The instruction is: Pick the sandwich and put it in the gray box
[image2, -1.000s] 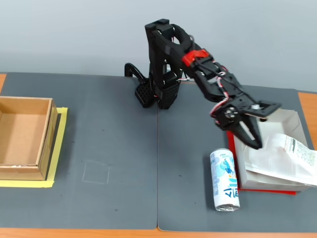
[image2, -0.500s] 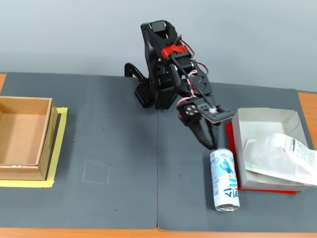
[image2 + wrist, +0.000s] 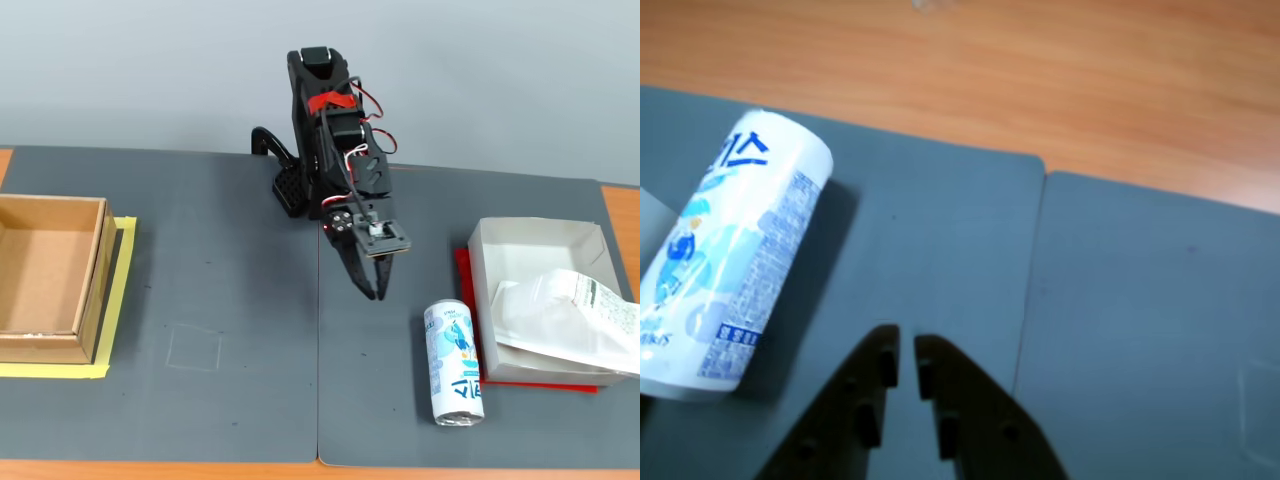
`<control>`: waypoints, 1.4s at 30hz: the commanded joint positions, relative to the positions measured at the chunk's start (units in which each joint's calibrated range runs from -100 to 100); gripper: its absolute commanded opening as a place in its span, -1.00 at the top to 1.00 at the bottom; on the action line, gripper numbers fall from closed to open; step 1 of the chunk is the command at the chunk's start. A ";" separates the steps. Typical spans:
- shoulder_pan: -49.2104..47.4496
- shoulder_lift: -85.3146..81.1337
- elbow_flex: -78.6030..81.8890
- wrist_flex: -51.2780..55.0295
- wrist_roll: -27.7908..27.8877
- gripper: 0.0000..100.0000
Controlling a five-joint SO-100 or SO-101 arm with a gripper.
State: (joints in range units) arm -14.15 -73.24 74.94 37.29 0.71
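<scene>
Fixed view, left to right: brown box (image 3: 48,275) sitting on yellow tape, far left of gripper (image 3: 374,290). Gripper hanging over dark gray mat (image 3: 220,300), fingers nearly shut, holding nothing. Can (image 3: 454,363) lying lower right. Sandwich (image 3: 566,318) resting in the gray box (image 3: 535,238), farther right; gray wall behind.

The wall (image 3: 150,70) at the back is plain, smooth and pale gray-blue. The table (image 3: 620,210) is made of orange-brown wood, and you can see it at the corners and along the front edge. Two dark gray mats (image 3: 220,300) lie side by side on top and cover most of it. A thin seam runs where they meet. The light is soft and even
</scene>
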 commanded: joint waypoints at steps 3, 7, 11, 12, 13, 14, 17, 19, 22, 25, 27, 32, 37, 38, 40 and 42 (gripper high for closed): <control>2.03 -9.21 4.07 6.28 -0.11 0.97; 3.15 -13.62 7.06 10.54 -0.11 0.97; 4.26 -16.93 9.59 14.01 -0.16 0.97; 4.56 -17.69 10.22 14.88 -0.16 0.97; 4.86 -18.45 10.85 15.74 -0.16 0.97; 5.23 -19.39 11.58 16.70 -0.16 0.97; 5.83 -22.10 13.30 19.22 -0.16 0.97; 6.05 -23.80 14.11 21.30 -0.16 0.97; 6.65 -25.66 14.74 24.60 -0.16 0.97; 7.70 -25.75 15.11 26.94 -0.16 0.97; 7.85 -25.83 15.11 27.55 -0.21 0.97; 7.85 -25.92 15.29 28.16 -0.21 0.97; 7.85 -25.92 15.29 28.16 -0.21 0.97; 7.85 -25.83 15.11 28.16 -0.21 0.97; 7.85 -25.83 14.92 27.64 -0.21 0.97; 7.85 -25.75 14.92 27.46 -0.21 0.97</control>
State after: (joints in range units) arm -6.63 -98.73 90.66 65.22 0.66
